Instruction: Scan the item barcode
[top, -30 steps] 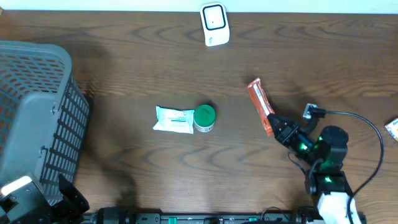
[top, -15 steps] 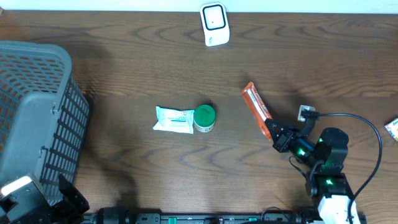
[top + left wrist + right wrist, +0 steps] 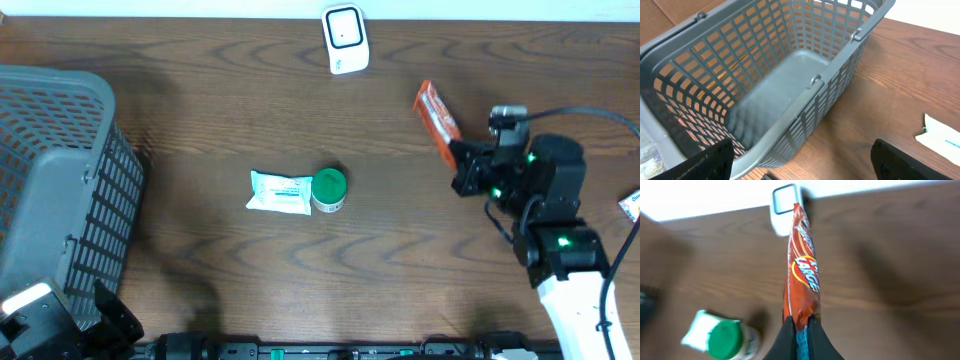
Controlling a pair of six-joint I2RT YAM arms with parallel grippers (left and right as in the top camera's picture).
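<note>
Orange-red glossy foil wraps the long, flat snack bar (image 3: 437,119), printed with a yellow "LARGE" logo. It sits in the upper right of my overhead view, above the dark wood-grain table (image 3: 250,110), its lower end pinched tight in my right gripper (image 3: 463,163). That arm reaches up-frame, pointing the bar toward the white boxy scanner (image 3: 345,39) at top centre. My left gripper (image 3: 802,162) hangs spread wide, empty, over the grey plastic lattice basket (image 3: 852,60).
</note>
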